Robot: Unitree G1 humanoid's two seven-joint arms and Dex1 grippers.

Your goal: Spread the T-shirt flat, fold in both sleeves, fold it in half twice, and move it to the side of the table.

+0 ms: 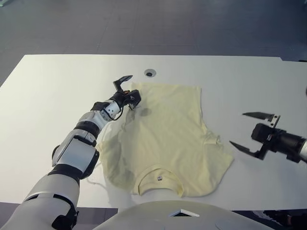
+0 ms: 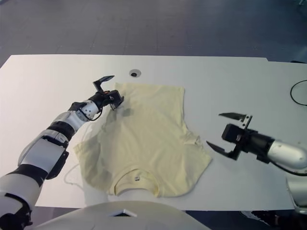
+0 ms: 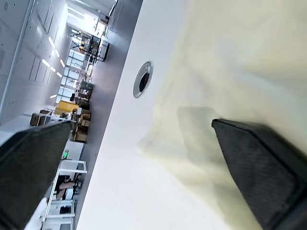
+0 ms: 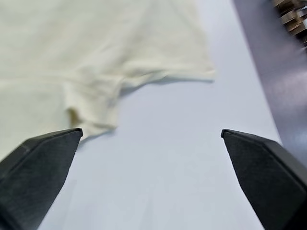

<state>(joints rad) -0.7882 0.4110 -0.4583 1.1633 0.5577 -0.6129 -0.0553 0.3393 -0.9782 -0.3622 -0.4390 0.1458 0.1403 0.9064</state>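
Pale yellow T-shirt lying on the white table, collar nearest me, hem farthest. My left tool sits at the T-shirt's far left hem corner, fingers spread wide, one over the cloth. My right tool hangs beside the T-shirt's right sleeve, apart from it, fingers wide, gripping nothing. A round hole lies just beyond the hem.

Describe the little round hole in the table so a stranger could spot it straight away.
Start at the white table and find the pale yellow T-shirt on it. Just beyond the shirt's far edge, near the left gripper, sits the round hole, the only dark-centred ring on the tabletop.
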